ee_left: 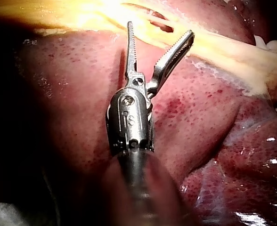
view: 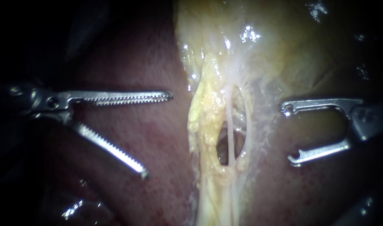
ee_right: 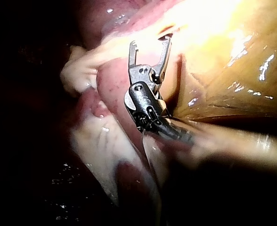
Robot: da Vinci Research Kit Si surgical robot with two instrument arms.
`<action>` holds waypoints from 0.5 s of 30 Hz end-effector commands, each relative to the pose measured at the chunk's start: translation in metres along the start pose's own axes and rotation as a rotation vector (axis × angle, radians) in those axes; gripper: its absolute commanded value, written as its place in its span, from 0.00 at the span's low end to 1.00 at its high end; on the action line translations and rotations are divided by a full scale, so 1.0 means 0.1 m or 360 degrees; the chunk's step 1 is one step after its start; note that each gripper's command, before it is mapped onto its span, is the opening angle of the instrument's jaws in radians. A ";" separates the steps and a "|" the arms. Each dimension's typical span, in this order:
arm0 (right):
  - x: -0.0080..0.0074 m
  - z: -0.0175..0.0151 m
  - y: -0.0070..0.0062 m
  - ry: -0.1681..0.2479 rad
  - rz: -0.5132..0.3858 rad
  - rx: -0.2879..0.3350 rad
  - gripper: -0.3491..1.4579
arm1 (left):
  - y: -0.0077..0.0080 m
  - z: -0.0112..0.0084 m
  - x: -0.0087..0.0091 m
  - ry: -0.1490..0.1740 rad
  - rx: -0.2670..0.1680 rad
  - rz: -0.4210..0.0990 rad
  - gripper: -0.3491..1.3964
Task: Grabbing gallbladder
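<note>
**Asker:** How did your left instrument (view: 158, 134) stand?

**Me:** Its two toothed jaws were spread wide with nothing between them. They hung over the dark red liver (view: 128, 138), tips pointing toward the middle of the field.

**Asker:** And the other one?

**Me:** My right instrument (view: 289, 134) came in from the opposite side. Its jaws also gaped and were empty.

**Asker:** What lay between the two?

**Me:** A yellow fatty strip (view: 204, 117) ran down the middle of the endoscope view. It had an opening in it, and a thin pale tube (view: 230, 125) crossed that opening lengthwise. From my left wrist camera the strip lay just ahead of my jaw tips; whether they touched it, I could not tell.

**Asker:** And the gallbladder?

**Me:** The gallbladder (view: 296, 50) was the tan, glistening surface beyond the strip, on my right instrument's side. It lay near that instrument's upper jaw and well apart from my left one. Neither instrument had hold of it
</note>
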 end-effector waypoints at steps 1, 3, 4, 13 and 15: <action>0.000 0.000 0.000 0.0000 0.0000 0.0000 0.52 | 0.000 0.000 0.000 0.0000 0.0001 0.0000 0.73; 0.000 0.000 0.000 0.0000 0.0000 0.0000 0.52 | 0.000 -0.001 -0.001 -0.0001 0.0002 0.0000 0.74; 0.000 0.000 0.000 0.0000 0.0000 0.0000 0.52 | 0.000 -0.002 -0.002 -0.0002 0.0002 -0.0020 0.75; -0.001 0.000 0.001 0.0000 0.0000 -0.0001 0.52 | 0.008 -0.003 -0.013 -0.0010 -0.0032 -0.0134 0.71; -0.001 0.000 0.001 0.0000 0.0000 -0.0001 0.52 | 0.008 -0.003 -0.014 0.0015 -0.0078 -0.0193 0.68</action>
